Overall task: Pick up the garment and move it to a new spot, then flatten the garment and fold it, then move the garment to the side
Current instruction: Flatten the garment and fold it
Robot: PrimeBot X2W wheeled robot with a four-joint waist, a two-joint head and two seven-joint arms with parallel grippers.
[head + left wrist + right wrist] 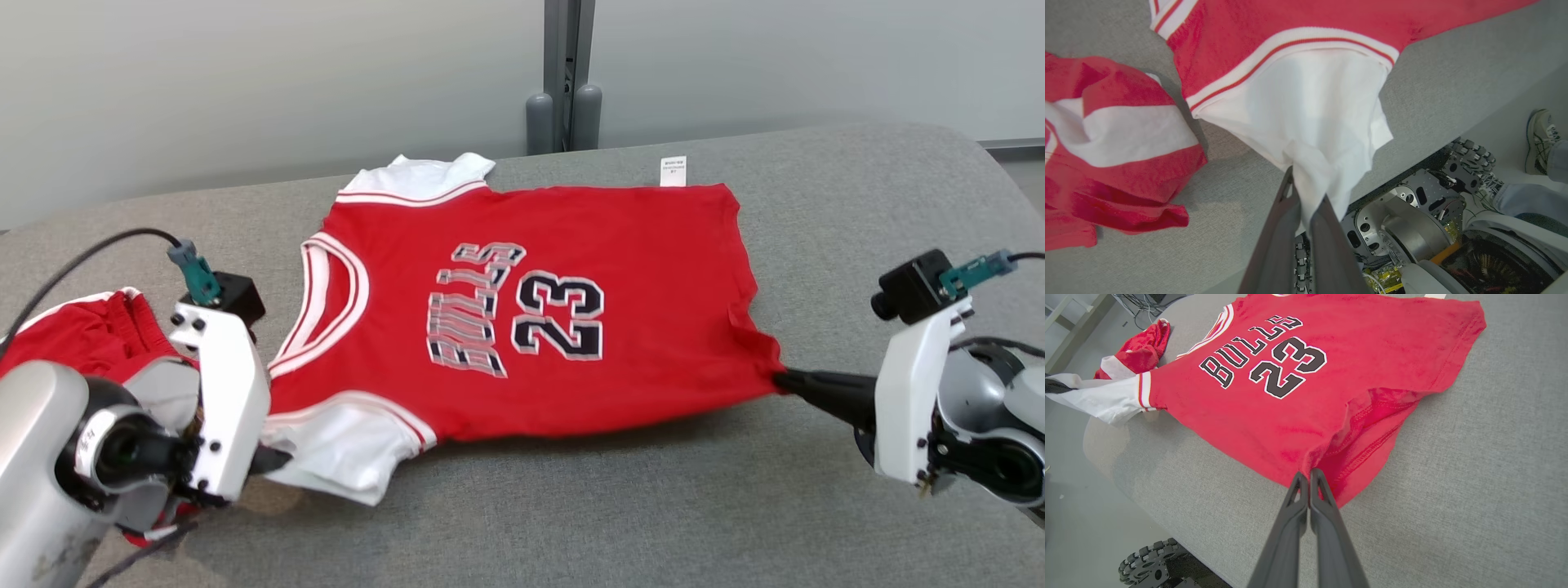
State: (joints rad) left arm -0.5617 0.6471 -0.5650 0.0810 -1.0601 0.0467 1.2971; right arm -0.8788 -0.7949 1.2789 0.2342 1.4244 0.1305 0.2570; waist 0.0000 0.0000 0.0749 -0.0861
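Observation:
The garment (571, 269) is a red jersey with white sleeves and "BULLS 23" on the chest, spread face up on the grey table. My left gripper (1300, 183) is shut on its near white sleeve (1306, 118), at the lower left of the head view (277, 457). My right gripper (1309, 475) is shut on the near corner of the red hem (1347, 457), at the right of the head view (780, 380). The jersey is stretched between the two grips, with the near edge slightly lifted.
A bunched pair of red and white shorts (98, 331) lies at the table's left, also in the left wrist view (1106, 143). The grey padded table (653, 506) has bare room in front and to the right. A person's shoe (1541, 139) stands on the floor beside my base.

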